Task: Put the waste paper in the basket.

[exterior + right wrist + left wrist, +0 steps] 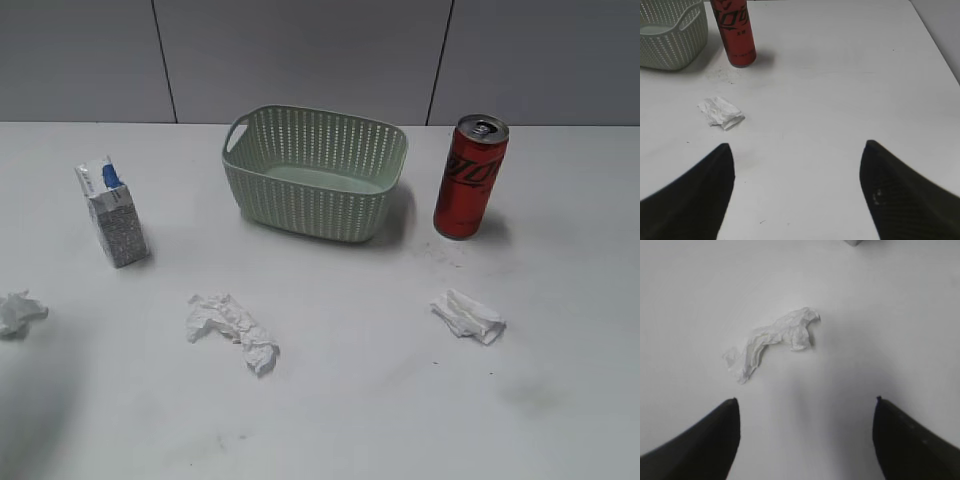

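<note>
Three crumpled white waste paper wads lie on the white table in front of the pale green slotted basket (315, 175): one at the far left edge (20, 311), a longer stringy one in the middle (232, 330), and one at the right (468, 316). Neither gripper shows in the exterior view. My left gripper (805, 400) is open and empty above the table, and a stringy wad (772, 342) lies ahead of its fingertips, apart from them. My right gripper (796, 145) is open and empty, with the right wad (720, 112) ahead to its left. The basket (670, 35) looks empty.
A red drink can (470, 178) stands upright right of the basket and also shows in the right wrist view (735, 32). An upright grey-speckled white-and-blue packet (112, 212) stands left of the basket. The table's right edge (935, 45) is near.
</note>
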Controlling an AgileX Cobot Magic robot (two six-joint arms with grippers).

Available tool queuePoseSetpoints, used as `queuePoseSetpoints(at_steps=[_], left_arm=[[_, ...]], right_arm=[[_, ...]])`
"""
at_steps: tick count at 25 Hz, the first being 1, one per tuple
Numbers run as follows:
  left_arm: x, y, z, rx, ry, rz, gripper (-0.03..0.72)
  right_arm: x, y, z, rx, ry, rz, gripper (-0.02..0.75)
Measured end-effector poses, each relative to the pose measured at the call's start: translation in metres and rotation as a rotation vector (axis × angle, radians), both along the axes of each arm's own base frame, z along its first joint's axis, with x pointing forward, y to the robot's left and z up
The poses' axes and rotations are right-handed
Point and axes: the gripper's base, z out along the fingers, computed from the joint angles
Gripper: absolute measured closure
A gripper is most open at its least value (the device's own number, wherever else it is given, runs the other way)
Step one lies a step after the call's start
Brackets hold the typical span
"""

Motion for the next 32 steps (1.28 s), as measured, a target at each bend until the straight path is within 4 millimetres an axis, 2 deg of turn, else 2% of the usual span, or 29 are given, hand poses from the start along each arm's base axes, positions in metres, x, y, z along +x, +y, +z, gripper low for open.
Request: queuePoseSetpoints(at_steps=[3, 8, 12, 15, 20, 28, 32], left_arm=[[0.022, -0.002, -0.019, 0.031, 0.076, -0.009, 0.079], [0.048, -0.004, -0.052, 0.065, 0.16, -0.023, 0.082], [0.06, -0.002, -0.076, 0.112, 0.176, -0.053, 0.085], [0.067, 0.002, -0.086, 0.123, 0.153, -0.055, 0.086], [0.075, 0.01, -0.099, 0.118, 0.145, -0.03, 0.094], [0.076, 0.01, -0.122, 0.109, 0.218, -0.017, 0.098], [0.076, 0.01, -0.127, 0.109, 0.237, -0.016, 0.149]], right_arm=[[0.0, 0.0, 0.0, 0.0, 0.0, 0.0, 0.149], [0.0, 0.0, 0.0, 0.0, 0.0, 0.0, 0.149], [0.0, 0.0, 0.0, 0.0, 0.0, 0.0, 0.149], [0.0, 0.0, 0.0, 0.0, 0.0, 0.0, 0.149], [0.0, 0.0, 0.0, 0.0, 0.001, 0.0, 0.149], [0.0, 0.0, 0.0, 0.0, 0.001, 0.0, 0.149], [0.0, 0.0, 0.0, 0.001, 0.001, 0.001, 0.149]])
